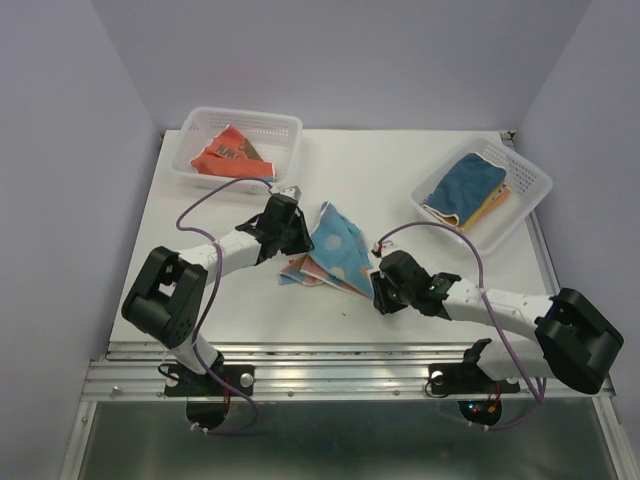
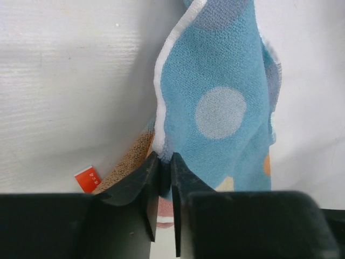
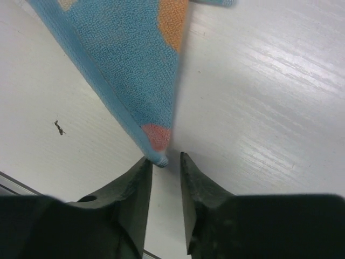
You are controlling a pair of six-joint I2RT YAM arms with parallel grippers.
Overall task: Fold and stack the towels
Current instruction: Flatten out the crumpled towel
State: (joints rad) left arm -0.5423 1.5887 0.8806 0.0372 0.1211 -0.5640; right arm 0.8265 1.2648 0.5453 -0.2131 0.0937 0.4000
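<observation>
Light blue dotted towel (image 1: 335,245) held at one end, other end unclamped
Left gripper (image 2: 164,162) clamps its white hem; right gripper (image 3: 164,157) has jaws slightly apart, the corner at their mouth. The towel lies just nearer than the left basket (image 1: 240,113), long axis running from it toward the right gripper

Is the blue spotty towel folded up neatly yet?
Not yet. The blue spotty towel lies rumpled in a lopsided triangle, its edge wavy.

Top view: from high at the near edge, down over the whole table (image 1: 400,170). Wrist views: close in, both onto the towel (image 1: 338,240), from opposite ends.
</observation>
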